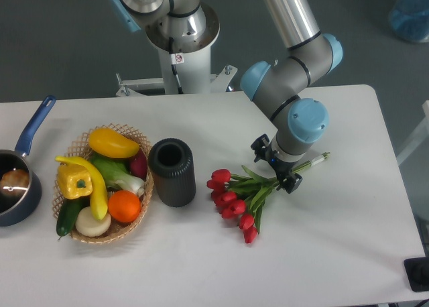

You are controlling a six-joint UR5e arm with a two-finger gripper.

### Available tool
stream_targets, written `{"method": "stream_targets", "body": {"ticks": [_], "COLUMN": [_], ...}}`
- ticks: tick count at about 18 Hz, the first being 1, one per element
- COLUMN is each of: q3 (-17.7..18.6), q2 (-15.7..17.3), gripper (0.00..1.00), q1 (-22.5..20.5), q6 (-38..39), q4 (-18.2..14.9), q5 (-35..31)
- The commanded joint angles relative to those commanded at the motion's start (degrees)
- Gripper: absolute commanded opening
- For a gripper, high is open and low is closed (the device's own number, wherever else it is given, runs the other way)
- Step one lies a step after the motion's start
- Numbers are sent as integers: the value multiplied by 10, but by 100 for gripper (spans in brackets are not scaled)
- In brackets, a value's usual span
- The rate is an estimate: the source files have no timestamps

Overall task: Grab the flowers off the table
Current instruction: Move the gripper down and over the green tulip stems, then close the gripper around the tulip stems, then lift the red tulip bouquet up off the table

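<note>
- The flowers [236, 198] lie flat on the worktop [335, 253], right of centre, stems pointing upper right for easy reach.
- The end effector [275, 167] hangs over the stems, fingers spread either side, not gripping.

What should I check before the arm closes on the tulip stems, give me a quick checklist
1. Flowers lying flat on the table: ok, blooms point left, stems run right.
2. Gripper over the stems, not the blooms: ok, it sits above the stems just right of the leaves.
3. Fingers straddling the stems, one on each side: cannot tell, the wrist hides the stems there.
4. Gripper open enough: cannot tell from this angle.
5. Stem tips free: ok, they stick out to the right past the gripper.
6. Black cylinder clear of the lift path: ok, it stands left of the blooms, apart from them.
</note>
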State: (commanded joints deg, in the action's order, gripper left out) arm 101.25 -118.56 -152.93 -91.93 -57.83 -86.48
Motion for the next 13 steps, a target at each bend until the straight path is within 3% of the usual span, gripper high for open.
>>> {"method": "stream_targets", "body": {"ticks": [2,7,8,13], "q3": [0,-3,-5,-37], "q2": [0,4,4,7], "gripper": [74,15,7,3], "q1": [0,-2,-3,-7], "q6": [-1,0,0,1], "q4": [0,1,1,0], "q5": [0,0,-1,1]}}
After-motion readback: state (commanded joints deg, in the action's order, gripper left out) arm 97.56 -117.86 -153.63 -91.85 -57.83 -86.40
